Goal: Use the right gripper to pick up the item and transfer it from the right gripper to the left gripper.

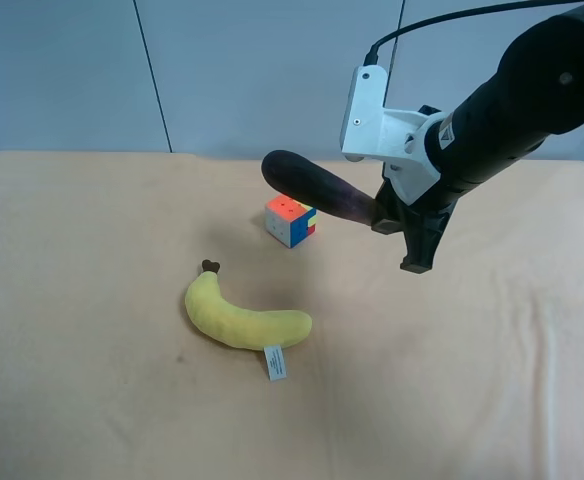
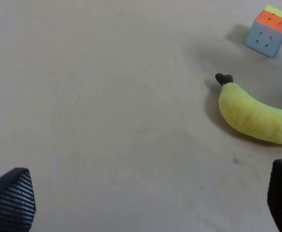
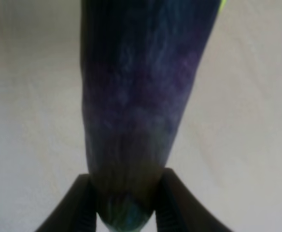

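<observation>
The item, a dark purple toy eggplant [image 1: 317,188], is held in the air above the table, in front of the cube. My right gripper [image 1: 392,225], on the black arm with the white blocky housing at the exterior high view's right, is shut on its stem end. In the right wrist view the eggplant [image 3: 136,96] fills the frame, and the gripper [image 3: 126,205] clamps its greenish end between both fingers. My left gripper [image 2: 146,208] is open and empty above bare cloth. Only its fingertips [image 2: 10,200] show. It is out of the exterior high view.
A yellow plush banana [image 1: 242,318] with a white tag lies mid-table and shows in the left wrist view [image 2: 254,113]. A multicoloured puzzle cube [image 1: 291,220] stands behind it, under the eggplant's free end, and shows in the left wrist view [image 2: 270,24]. A tan cloth [image 1: 92,300] covers the table.
</observation>
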{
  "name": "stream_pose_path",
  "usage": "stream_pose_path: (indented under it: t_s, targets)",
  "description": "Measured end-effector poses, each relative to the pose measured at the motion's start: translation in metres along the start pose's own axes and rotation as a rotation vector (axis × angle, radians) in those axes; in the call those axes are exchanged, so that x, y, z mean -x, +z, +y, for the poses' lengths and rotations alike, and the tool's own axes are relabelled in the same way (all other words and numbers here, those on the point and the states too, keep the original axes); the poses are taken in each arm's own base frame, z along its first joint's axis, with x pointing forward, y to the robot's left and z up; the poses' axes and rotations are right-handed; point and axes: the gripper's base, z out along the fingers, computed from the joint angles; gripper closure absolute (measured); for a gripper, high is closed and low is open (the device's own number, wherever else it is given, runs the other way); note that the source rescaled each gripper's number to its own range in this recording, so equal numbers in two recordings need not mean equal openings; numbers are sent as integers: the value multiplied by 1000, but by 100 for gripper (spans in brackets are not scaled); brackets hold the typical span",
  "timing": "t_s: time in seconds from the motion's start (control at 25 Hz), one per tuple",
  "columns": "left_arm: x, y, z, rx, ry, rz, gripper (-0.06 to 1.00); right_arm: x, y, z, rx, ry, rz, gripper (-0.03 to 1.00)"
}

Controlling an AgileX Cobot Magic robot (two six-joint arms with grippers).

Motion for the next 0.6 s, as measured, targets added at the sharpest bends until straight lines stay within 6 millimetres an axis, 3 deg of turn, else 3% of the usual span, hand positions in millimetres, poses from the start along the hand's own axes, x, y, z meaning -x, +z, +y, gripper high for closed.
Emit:
stream_pose_path:
  t_s: [0.6]
  targets:
    - [0, 0, 0, 0, 0, 0, 1, 0, 0, 0, 3, 9, -4, 97]
